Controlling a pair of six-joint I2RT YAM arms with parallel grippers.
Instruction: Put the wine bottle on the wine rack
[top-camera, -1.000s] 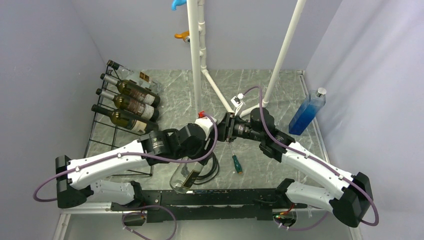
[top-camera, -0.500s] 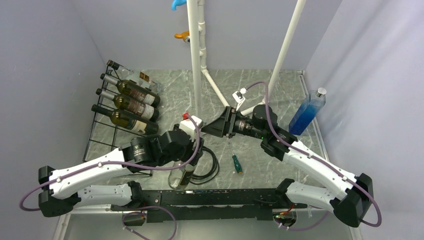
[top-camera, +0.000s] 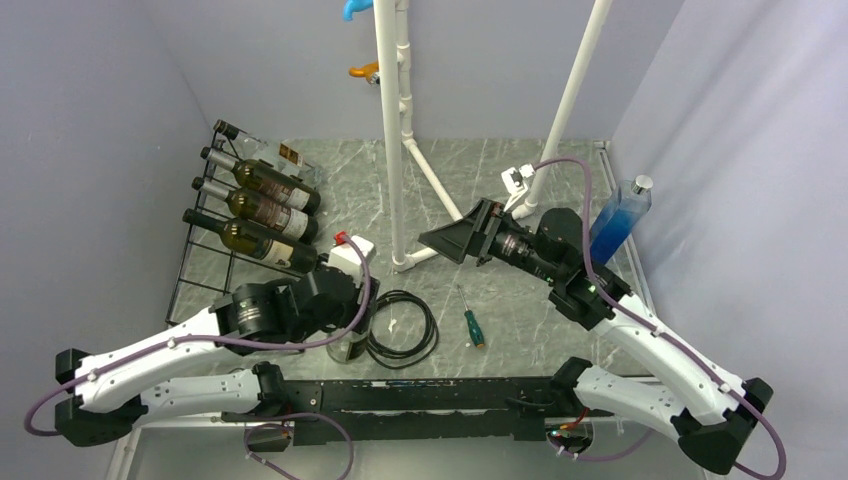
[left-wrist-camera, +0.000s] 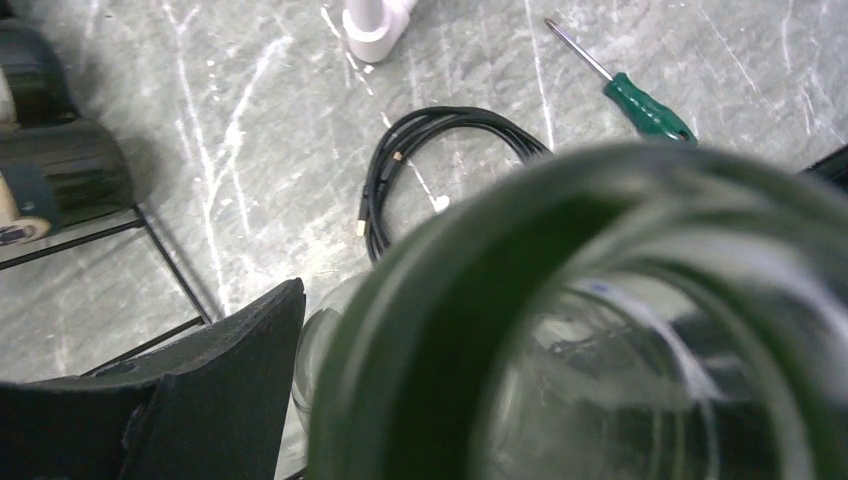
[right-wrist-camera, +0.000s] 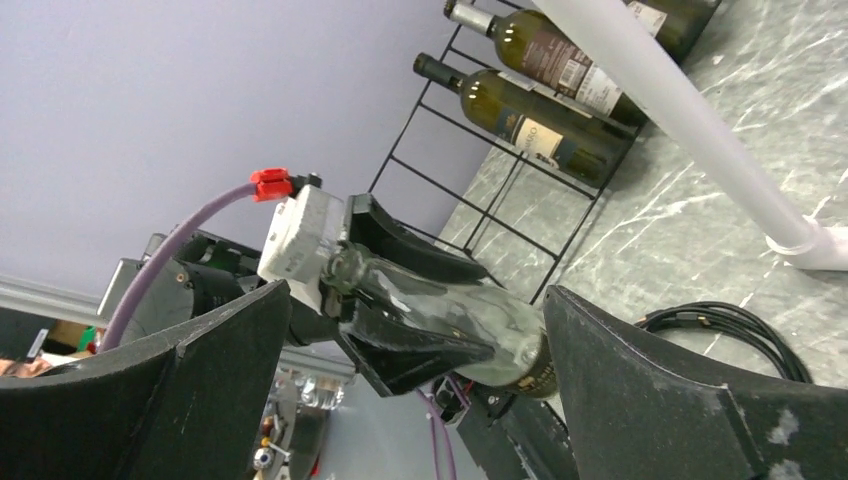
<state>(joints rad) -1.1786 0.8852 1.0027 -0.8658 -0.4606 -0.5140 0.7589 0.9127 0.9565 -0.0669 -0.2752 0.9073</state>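
Wine bottle (right-wrist-camera: 490, 330): a clear, green-tinted bottle at 7 o'clock on the table (top-camera: 520, 170), near the front edge; it hangs roughly on end, neck up, and I cannot tell whether its base touches the surface.
Left gripper (right-wrist-camera: 415, 305): clenched on the bottle's neck and shoulder, with one black finger on each side of the glass.
Left wrist view: the bottle fills the foreground as a green blur.
Right gripper (top-camera: 445, 240): released, its fingers (right-wrist-camera: 680, 400) spread wide and holding nothing; it is near the table's centre, pointing toward 9 o'clock and apart from the bottle.
Wine rack (top-camera: 178, 262): black wire, at 9 to 10 o'clock against the left wall.
Racked bottles (top-camera: 262, 212): four lie across the bars, necks toward 10 o'clock.
Black cable (top-camera: 435, 328): coiled at 6 o'clock, just beside the held bottle.
Screwdriver (left-wrist-camera: 645, 106): green-handled, flat on the table at 5 o'clock.
Blue-liquid bottle (top-camera: 612, 225): at 3 o'clock, standing upright near the right wall.
White pipe frame (top-camera: 390, 130): rises from the centre toward 12 o'clock.
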